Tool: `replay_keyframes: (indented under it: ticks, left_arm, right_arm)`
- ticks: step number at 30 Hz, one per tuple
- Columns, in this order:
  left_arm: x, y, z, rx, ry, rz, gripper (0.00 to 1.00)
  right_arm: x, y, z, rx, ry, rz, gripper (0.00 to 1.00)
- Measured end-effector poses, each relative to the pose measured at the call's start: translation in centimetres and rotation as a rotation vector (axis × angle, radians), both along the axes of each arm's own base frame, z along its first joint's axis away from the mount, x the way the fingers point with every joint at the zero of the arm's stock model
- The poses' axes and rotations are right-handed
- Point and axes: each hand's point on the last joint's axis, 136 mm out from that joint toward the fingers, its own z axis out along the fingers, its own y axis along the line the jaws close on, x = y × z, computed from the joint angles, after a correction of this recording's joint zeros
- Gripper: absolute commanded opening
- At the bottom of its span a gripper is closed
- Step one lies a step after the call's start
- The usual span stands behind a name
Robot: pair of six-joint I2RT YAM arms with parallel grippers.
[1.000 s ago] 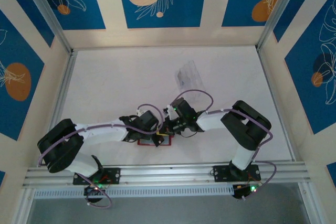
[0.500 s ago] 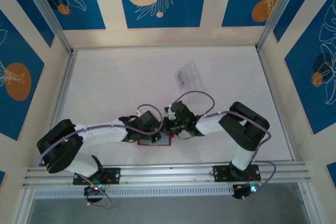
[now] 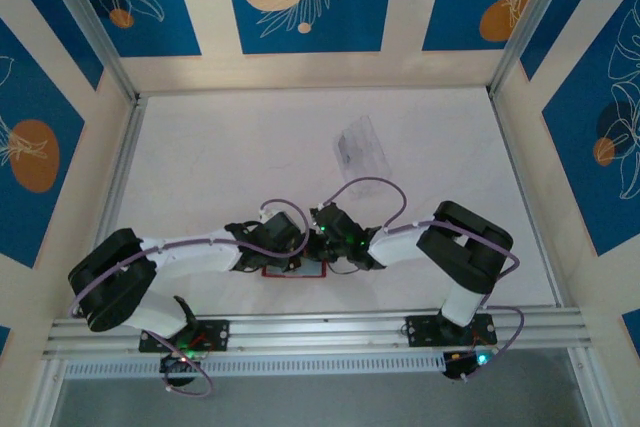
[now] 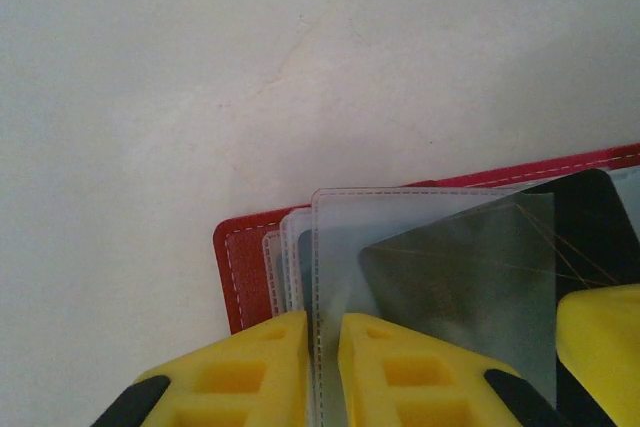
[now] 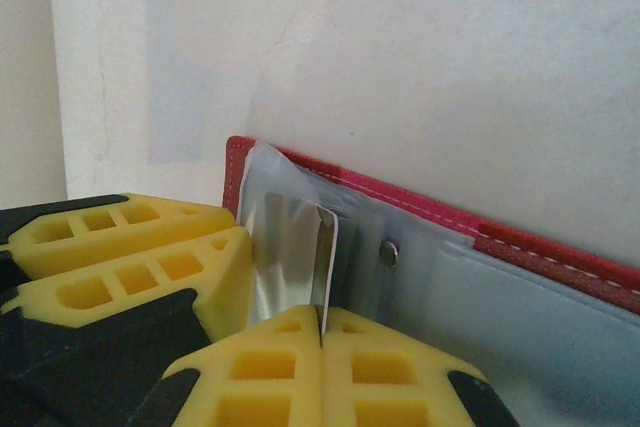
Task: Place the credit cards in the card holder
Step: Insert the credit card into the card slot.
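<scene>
Over the last second the right arm has turned its claw and moved only slightly in the overhead view. The right claw (image 5: 322,325) now sits right against the left claw (image 4: 322,335), above the red wallet (image 4: 238,269). The wallet lies open on the desk (image 4: 200,67) near the front edge, between the two arms, and has not shifted, nor has the left arm. The left claw is pinched on the edge of a clear sleeve (image 4: 420,222) inside the wallet, lifting it off the ones beneath. The right claw is closed tight on a thin black card (image 4: 592,215), seen edge-on from its own wrist. From the left wrist the card shows dark through the raised sleeve, so part of it looks to be already tucked under or inside that pocket, while its far end is uncovered. That slight move looks like the feeding stroke, with this card judged about halfway home. It needs a further push along the sleeve toward the outer edge held by the left claw, before either claw lets go.
</scene>
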Motion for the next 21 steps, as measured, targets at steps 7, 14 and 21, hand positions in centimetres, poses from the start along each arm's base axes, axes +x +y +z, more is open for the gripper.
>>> replay_keyframes:
  ticks: [7,14,21]
  left_arm:
    - [0.02,-0.03,0.01,-0.002,-0.001,0.000,0.16]
    - [0.01,-0.02,0.02,-0.008,0.000,0.013,0.16]
    - [-0.06,0.07,0.04,-0.016,-0.004,0.016,0.16]
  right_arm:
    - [-0.20,-0.01,0.70,-0.007,-0.018,-0.018,0.00]
    - [-0.40,-0.56,0.70,-0.035,-0.012,-0.049,0.00]
    - [-0.39,-0.47,0.17,-0.048,-0.006,-0.082,0.00]
